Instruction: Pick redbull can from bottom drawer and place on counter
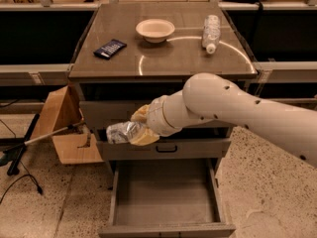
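Note:
My gripper [130,131] hangs in front of the cabinet's upper drawers, left of centre, shut on the redbull can [119,131], a shiny silver crumpled can lying sideways between the yellowish fingers [144,137]. The bottom drawer [166,202] stands pulled out below it, its grey floor bare. The counter [163,53] lies above and behind the can, glossy brown-grey with curved light streaks. My white arm reaches in from the right and covers part of the middle drawer front.
On the counter lie a dark flat packet [110,48] at the left, a cream bowl [155,29] in the middle and a clear plastic bottle [211,31] at the right. An open cardboard box [64,128] and a stick with cables sit on the floor to the left.

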You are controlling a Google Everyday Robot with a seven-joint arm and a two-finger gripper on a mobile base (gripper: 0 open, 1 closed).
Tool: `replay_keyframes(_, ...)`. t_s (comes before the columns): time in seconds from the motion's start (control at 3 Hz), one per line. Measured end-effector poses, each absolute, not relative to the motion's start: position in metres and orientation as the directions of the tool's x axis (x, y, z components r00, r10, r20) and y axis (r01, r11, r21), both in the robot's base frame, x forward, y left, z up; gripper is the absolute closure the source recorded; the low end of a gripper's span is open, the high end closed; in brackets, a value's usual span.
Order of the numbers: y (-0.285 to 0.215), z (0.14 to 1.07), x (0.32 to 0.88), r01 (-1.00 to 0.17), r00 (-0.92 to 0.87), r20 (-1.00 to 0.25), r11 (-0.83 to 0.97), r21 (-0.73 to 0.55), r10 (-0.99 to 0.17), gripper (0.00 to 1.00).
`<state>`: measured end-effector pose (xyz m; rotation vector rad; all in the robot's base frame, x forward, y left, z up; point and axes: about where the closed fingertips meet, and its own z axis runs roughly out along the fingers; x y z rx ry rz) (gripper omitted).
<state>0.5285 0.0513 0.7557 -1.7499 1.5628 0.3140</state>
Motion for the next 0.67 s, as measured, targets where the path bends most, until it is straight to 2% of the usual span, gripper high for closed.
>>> replay_keyframes(0.67, 0.042, 0.796, 0.548, -0.904, 0.248, -0.613, 0.049, -0.425, -0.750, 1.00)
